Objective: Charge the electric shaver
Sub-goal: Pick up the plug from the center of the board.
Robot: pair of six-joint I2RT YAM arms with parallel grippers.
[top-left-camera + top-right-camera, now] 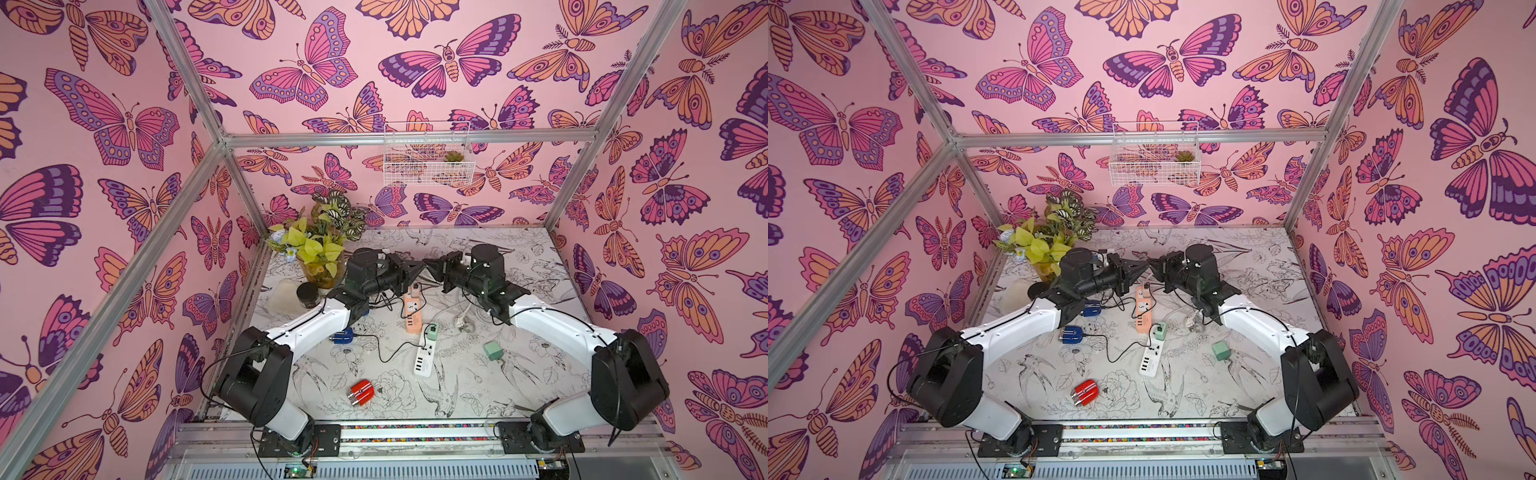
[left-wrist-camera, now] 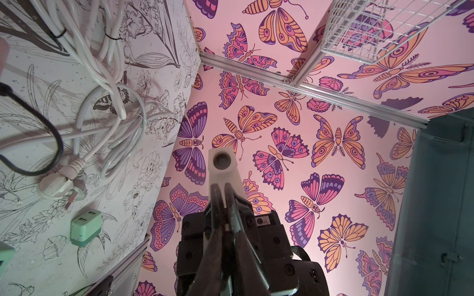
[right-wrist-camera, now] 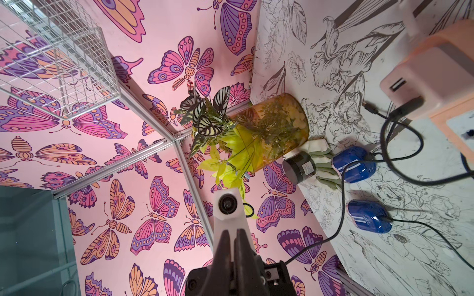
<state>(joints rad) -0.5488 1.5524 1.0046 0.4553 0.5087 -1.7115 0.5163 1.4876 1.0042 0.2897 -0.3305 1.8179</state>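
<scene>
Your left arm bends up from its base and reaches inward over the table, and the left gripper (image 1: 415, 269) hangs high with its jaws together on nothing. Your right gripper (image 1: 434, 268) faces it almost tip to tip, likewise closed and empty. Both hover above the peach power strip (image 1: 413, 309). A corded blue shaver (image 1: 341, 335) lies beside your left forearm; the red shaver (image 1: 361, 392) lies well apart from both claws, near the front edge
</scene>
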